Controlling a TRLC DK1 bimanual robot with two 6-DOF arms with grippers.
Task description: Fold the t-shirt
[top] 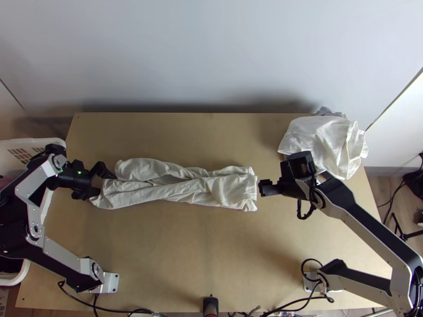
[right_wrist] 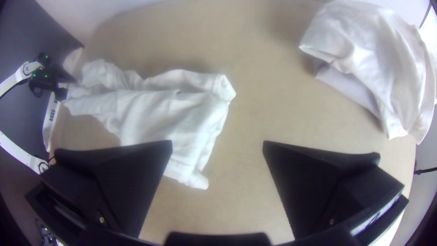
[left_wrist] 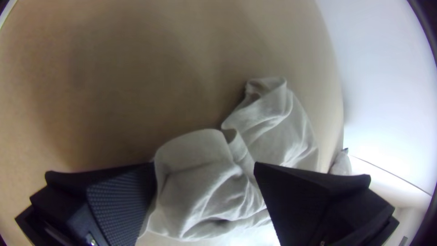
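Lying in a long, rumpled strip across the table [top: 174, 253], the shirt [top: 217, 190] runs from left to right, its length gathered into two uneven ridges with a furrow between them; that narrow shape suggests the sides were meant to be turned in first, so that the ends could then be brought over; the right end looks flatter and squarer, the left end looser and more ragged.

The left gripper [left_wrist: 205, 166] is at the left end, its fingers well apart with cloth lying between them, probably placed there to pinch that end and carry it towards the right; whether either finger touches the cloth I cannot tell for sure, but they have not closed on it. The right gripper [right_wrist: 217, 146] also has its fingers apart, with nothing between them but bare wood; it sits just beyond the shirt's right end, perhaps so that it can steady or tug that end while the other is lifted.

So the shirt lies between the two grippers: just right of the right gripper's opposite number, reaching in between its fingers, and just left of the right gripper itself; a pile [top: 322, 140] of pale cloth sits at the far right corner, likely set aside to leave room for folding; a white basket [top: 39, 142] stands at the left edge.
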